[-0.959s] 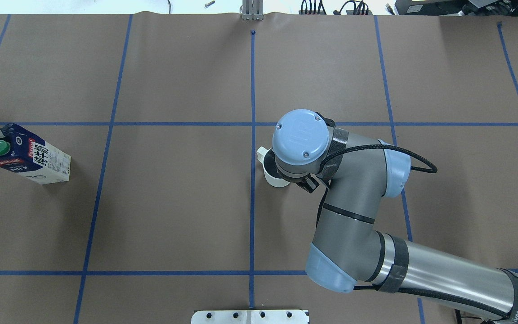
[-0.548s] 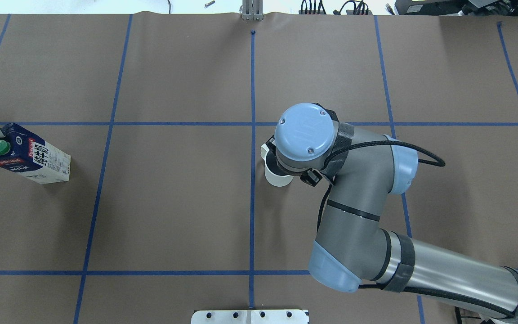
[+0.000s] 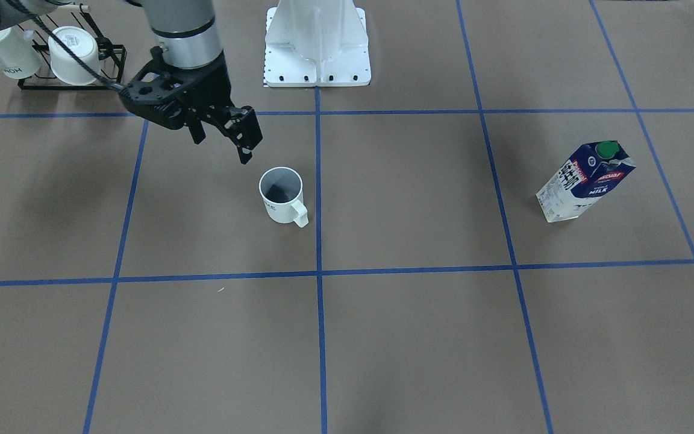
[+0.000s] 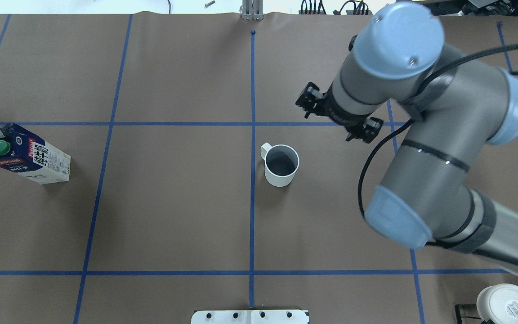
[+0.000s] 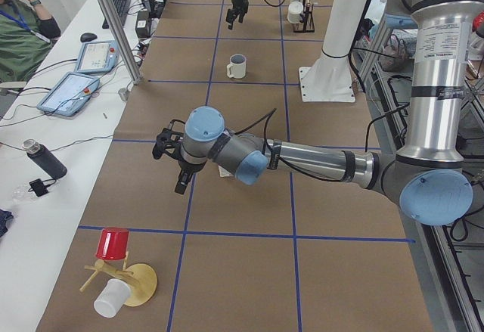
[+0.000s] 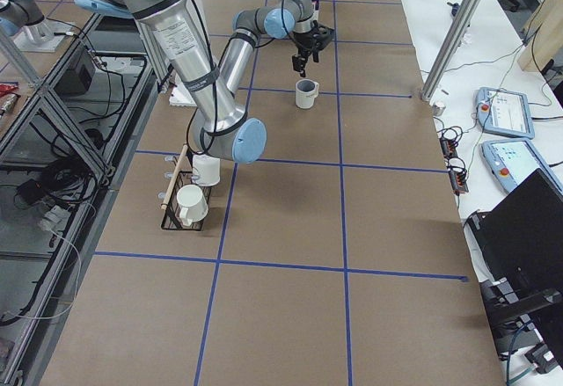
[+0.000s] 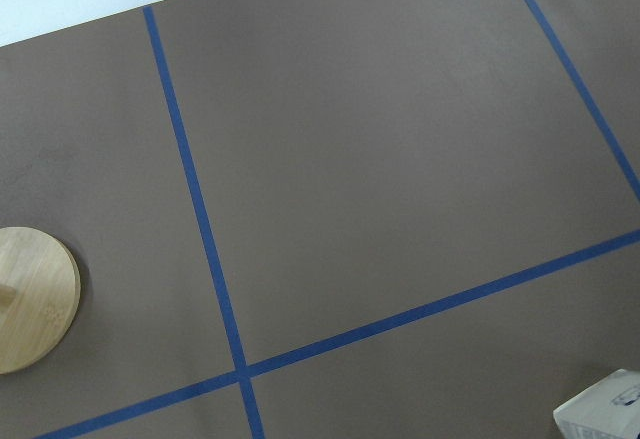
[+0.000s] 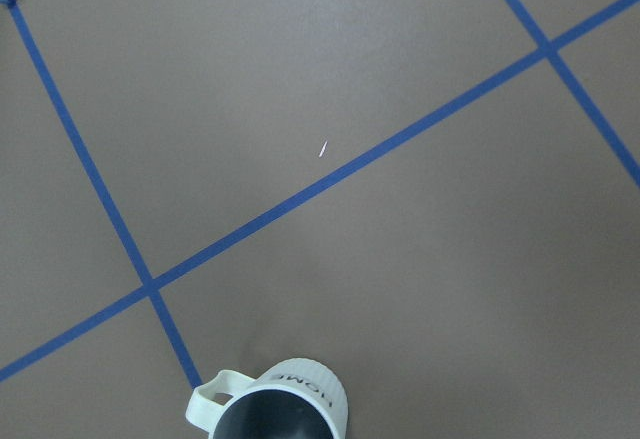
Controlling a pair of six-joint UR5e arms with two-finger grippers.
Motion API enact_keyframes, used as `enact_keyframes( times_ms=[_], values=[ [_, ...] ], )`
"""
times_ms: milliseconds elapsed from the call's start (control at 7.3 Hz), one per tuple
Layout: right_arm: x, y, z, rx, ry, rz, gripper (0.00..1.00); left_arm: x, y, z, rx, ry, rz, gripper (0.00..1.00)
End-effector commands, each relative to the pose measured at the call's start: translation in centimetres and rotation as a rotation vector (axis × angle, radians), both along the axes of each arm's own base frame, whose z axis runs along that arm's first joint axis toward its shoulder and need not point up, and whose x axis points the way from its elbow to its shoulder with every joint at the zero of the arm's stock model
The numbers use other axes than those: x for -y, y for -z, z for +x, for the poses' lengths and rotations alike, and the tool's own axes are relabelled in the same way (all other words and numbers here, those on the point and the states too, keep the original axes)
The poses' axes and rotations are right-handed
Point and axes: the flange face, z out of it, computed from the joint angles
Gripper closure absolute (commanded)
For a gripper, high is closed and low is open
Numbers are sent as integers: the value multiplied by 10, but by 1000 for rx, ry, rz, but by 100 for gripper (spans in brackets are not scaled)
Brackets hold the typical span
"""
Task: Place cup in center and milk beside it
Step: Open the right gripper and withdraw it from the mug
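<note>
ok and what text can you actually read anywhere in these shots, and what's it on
"HOME": side of the cup, upside down in the right wrist view.
"Pascual": red band on the milk.
"MILK": white letters on the milk's blue face.
Bold letters on the racked mug: partly hidden, not readable whole.
Sticker on the handleless cup: too small to read.

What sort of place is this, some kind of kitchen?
Most likely a robot test lab, not a kitchen: one robot arm above brown paper gridded with blue tape, another arm nearby, and a person beside control tablets.
</note>
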Motion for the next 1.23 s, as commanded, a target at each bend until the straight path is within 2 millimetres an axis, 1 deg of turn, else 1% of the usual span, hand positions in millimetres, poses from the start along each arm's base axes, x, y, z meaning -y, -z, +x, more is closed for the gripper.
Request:
enact_keyframes(
  times_ms=[0,137,274,411,548,685,822,959,1096],
  values=[
    [57,-64,114,-49,179,132,0,-13,38,41,-119,104,-165,1],
    [77,-103,176,-77,266,200,0,-27,55,68,-163,115,-236,1],
    [96,-145,223,-99,341,236,0,-43,70,88,-190,114,-280,1],
    [119,-186,270,-136,401,274,0,-61,83,109,-181,136,-298,1],
    [135,-226,315,-161,452,300,0,-70,82,126,-147,148,-298,1],
    [143,-262,354,-171,512,333,0,-72,79,142,-116,141,-289,1],
    [142,-293,381,-184,566,354,0,-75,75,161,-82,129,-278,1],
    [135,-312,395,-189,585,354,0,-82,67,177,-46,118,-272,1],
    [129,-325,404,-190,602,360,0,-85,65,188,-26,103,-262,1]
  ],
)
